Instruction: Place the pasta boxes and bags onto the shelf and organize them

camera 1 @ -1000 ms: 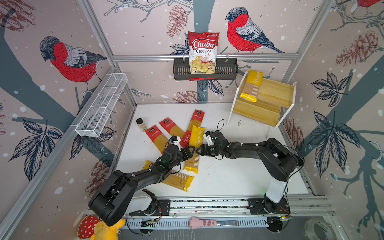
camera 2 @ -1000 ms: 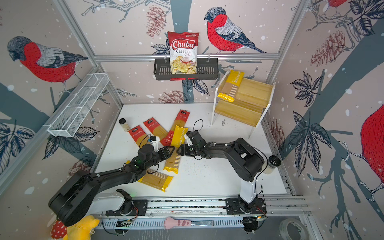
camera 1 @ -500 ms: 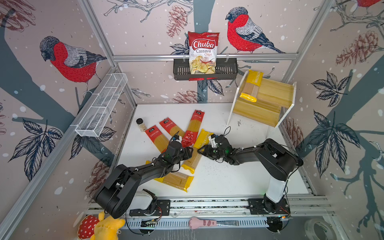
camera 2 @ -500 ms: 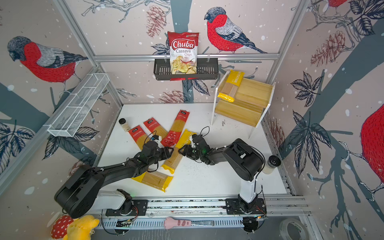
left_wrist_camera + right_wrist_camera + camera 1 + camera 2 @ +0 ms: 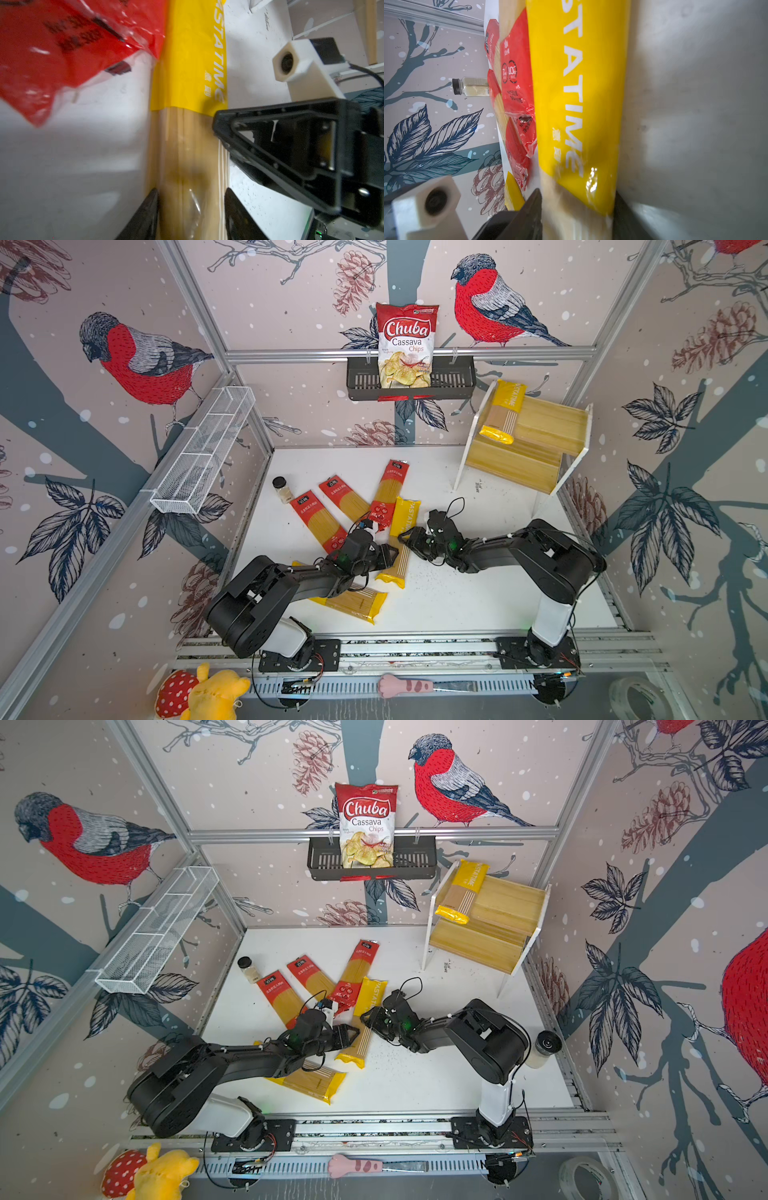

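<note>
White tabletop (image 5: 478, 597), bird-and-pinecone wallpaper (image 5: 291, 294) all round (aluminium frame (image 5: 291, 356) at corners); left gripper (image 5: 392, 556) and right gripper (image 5: 404, 537) each have half-open jaws around the same yellow PASTATIME packet (image 5: 405, 516)

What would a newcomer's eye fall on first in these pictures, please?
The left gripper and right gripper meet mid-table, jaws either side of one yellow PASTATIME packet lying on the white table. Behind them, a red-and-white Chuba chips bag stands in a black basket at the back wall, and another yellow packet already lies on the upper tier of the bamboo shelf.
</note>
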Controlling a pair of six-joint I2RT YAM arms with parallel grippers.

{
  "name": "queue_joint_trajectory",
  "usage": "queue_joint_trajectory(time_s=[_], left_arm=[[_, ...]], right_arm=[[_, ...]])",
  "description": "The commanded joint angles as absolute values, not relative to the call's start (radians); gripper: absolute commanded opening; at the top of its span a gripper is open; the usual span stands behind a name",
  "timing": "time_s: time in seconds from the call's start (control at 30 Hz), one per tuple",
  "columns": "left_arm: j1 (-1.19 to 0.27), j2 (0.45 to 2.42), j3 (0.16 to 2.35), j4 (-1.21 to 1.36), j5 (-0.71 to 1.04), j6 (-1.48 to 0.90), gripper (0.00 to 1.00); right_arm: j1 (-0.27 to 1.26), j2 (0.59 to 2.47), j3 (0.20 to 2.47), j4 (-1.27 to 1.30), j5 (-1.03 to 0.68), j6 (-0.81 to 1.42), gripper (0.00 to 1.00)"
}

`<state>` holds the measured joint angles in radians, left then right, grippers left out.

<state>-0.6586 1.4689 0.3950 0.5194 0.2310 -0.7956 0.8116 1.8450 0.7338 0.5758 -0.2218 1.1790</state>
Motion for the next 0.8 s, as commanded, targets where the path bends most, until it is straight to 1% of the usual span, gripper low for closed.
queue_joint_trajectory(time_s=[0.0, 0.07, 0.23, 0.3, 0.43, 0.57, 0.67, 0.77], left_arm=[[-0.673, 1.485, 0.386, 0.568, 0.277, -0.833, 0.49], [-0.670, 1.485, 0.382, 0.552, 0.263, -0.825, 0.47], [-0.660, 1.446, 0.377, 0.542, 0.271, -0.814, 0.47], [-0.655, 1.415, 0.386, 0.510, 0.273, -0.801, 0.47], [-0.635, 1.313, 0.421, 0.369, 0.239, -0.753, 0.50], [-0.572, 1.197, 0.413, 0.330, 0.257, -0.746, 0.52], [-0.541, 1.111, 0.399, 0.356, 0.267, -0.749, 0.57], [-0.526, 1.040, 0.380, 0.429, 0.279, -0.776, 0.65]], right_arm=[[0.809, 1.848, 0.720, 0.588, -0.227, 1.149, 0.40], [0.811, 1.824, 0.712, 0.586, -0.208, 1.098, 0.31], [0.806, 1.775, 0.691, 0.602, -0.206, 0.974, 0.17], [0.799, 1.763, 0.679, 0.615, -0.218, 0.949, 0.13], [0.789, 1.736, 0.654, 0.653, -0.243, 0.927, 0.09], [0.789, 1.687, 0.636, 0.679, -0.258, 0.897, 0.07], [0.790, 1.615, 0.620, 0.678, -0.263, 0.852, 0.07], [0.795, 1.529, 0.612, 0.649, -0.268, 0.798, 0.06]])
